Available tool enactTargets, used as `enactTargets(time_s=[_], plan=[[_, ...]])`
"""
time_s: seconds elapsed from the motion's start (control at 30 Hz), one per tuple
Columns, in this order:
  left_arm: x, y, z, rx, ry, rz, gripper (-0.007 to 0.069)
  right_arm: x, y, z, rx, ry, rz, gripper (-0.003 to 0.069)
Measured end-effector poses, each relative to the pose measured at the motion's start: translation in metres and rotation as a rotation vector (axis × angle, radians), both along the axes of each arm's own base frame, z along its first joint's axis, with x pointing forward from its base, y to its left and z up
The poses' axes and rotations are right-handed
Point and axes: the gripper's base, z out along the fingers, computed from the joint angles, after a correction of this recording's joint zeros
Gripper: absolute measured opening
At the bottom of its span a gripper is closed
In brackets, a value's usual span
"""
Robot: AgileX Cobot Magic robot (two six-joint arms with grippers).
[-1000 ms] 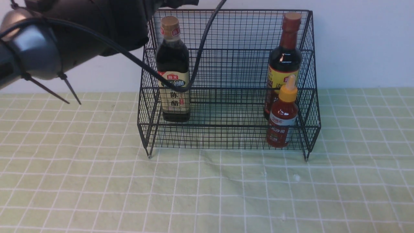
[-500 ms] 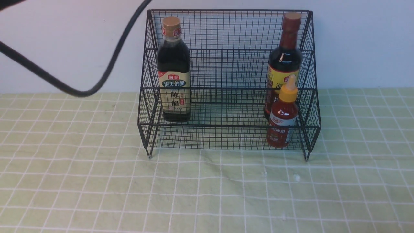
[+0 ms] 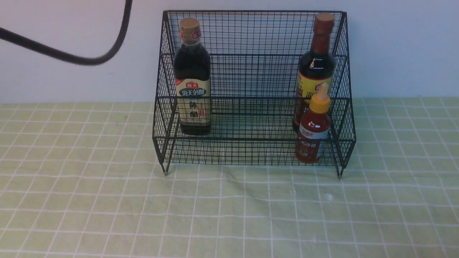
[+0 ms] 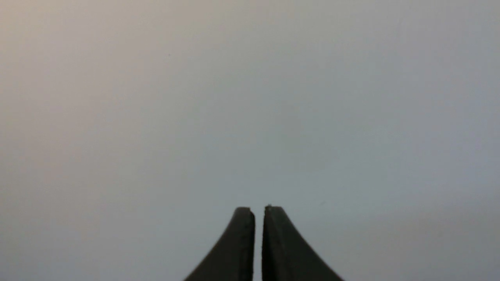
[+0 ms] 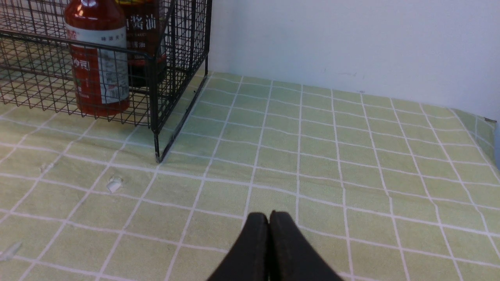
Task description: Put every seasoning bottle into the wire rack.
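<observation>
The black wire rack [image 3: 251, 61] stands at the back of the table. The gold-capped dark bottle [image 3: 192, 79] stands upright at its left end. The maroon-capped dark bottle [image 3: 316, 68] stands at its right end, and the small red sauce bottle [image 3: 312, 129] stands in front of it on the lower tier. The red bottle [image 5: 99, 58] and the rack corner [image 5: 156, 97] also show in the right wrist view. My left gripper [image 4: 258, 208] is shut and empty, facing a blank wall. My right gripper [image 5: 268, 214] is shut and empty, low over the cloth to the right of the rack. Neither gripper shows in the front view.
A green checked cloth [image 3: 229, 215] covers the table. A black cable [image 3: 71, 59] hangs across the upper left of the front view. A white wall [image 3: 401, 50] stands right behind the rack. Small white scraps [image 5: 114, 183] lie on the cloth near the rack's right leg.
My left arm has swung up and out of the front view to the left; only its cable remains, higher than before. The bottles and rack have not moved.
</observation>
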Motion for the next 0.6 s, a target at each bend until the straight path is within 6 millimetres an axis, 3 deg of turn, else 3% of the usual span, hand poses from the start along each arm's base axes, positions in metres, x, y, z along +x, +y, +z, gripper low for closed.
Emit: enactTargets(time_s=[0.03,0.13,0.23,0.3,0.37,0.43,0.6], plan=[[0.0,0.0,0.0,-0.015,-0.004,0.0,0.0015,0.0,0.0,0.0,0.0,0.0,0.0,-0.0015],[-0.005,-0.012,0.011,-0.22,-0.102,-0.191,0.0015,0.0,0.0,0.0,0.0,0.0,0.0,-0.0015],[-0.008,-0.027,0.018,-0.306,-0.146,-0.373,0.0015,0.0,0.0,0.0,0.0,0.0,0.0,-0.0015],[-0.015,-0.045,0.024,-0.381,-0.173,-0.608,0.0015,0.0,0.0,0.0,0.0,0.0,0.0,-0.0015],[-0.018,-0.052,0.026,-0.406,-0.175,-0.701,0.0015,0.0,0.0,0.0,0.0,0.0,0.0,-0.0015],[-0.03,-0.069,0.029,-0.438,-0.164,-0.935,0.0015,0.0,0.0,0.0,0.0,0.0,0.0,-0.0015],[-0.048,-0.086,0.024,-0.401,-0.056,-1.201,0.0018,0.0,0.0,0.0,0.0,0.0,0.0,-0.0015]])
